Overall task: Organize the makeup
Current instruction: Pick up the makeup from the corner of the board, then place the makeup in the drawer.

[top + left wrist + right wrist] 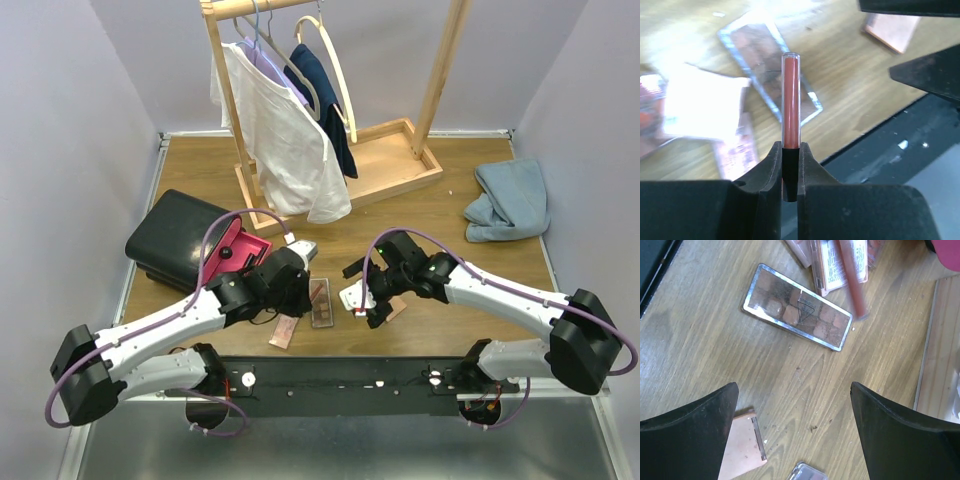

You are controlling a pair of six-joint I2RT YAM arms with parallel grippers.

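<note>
The left arm (150, 335) and right arm (510, 295), nearest the overhead camera, reach from the near edge and bend toward each other over the wooden surface (450, 215). On the left sits a black case (175, 235) with a pink drawer (245, 245) open toward the arms. The loose makeup lies on the surface between the two tools, right of the case. It includes a long mirrored palette (797, 307) of brown and pink shades and, nearer and apart from it, a square peach compact (745, 445). The right tool (794, 390) hangs above these with its fingers spread wide and nothing between them. The left tool (790, 165) is clamped on the dark end of a slim clear tube (791, 100) filled with red, which stands straight out from the fingers, clear of the surface.

The step in hand looks like stowing the tube. The next move probably calls for swinging the left tool a short way left to the open drawer and lowering the tube flat inside before the fingers part, so it cannot roll away. The right tool seems free to descend on the palette or compact. Both are flat and low, so its fingers would need to straddle the edges squarely.
</note>
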